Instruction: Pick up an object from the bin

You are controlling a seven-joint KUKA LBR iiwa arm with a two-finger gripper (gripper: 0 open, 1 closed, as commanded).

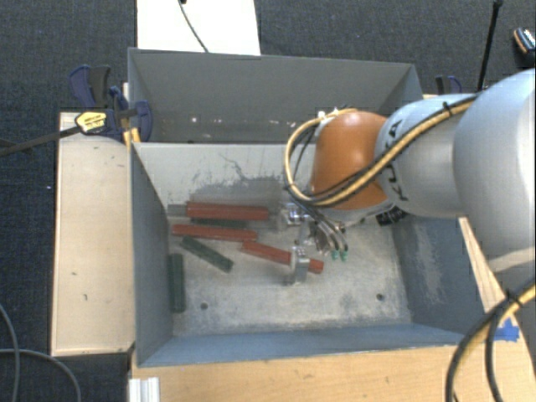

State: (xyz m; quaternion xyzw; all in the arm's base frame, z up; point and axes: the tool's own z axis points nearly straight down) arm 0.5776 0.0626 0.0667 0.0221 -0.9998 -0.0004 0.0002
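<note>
Dark green bar (176, 281) nearest, well left of short red bar (270, 252); gripper (296, 266) down on short red bar's right end, grip state cannot be told; second green bar (208, 255) near its left; long red bar (228, 213) beyond

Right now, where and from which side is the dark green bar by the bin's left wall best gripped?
Grip the dark green bar near its middle, across its narrow width, coming straight down from above. It lies flat, long and thin, alongside the left wall, apart from the other bars; the wall likely blocks a sideways approach.
</note>
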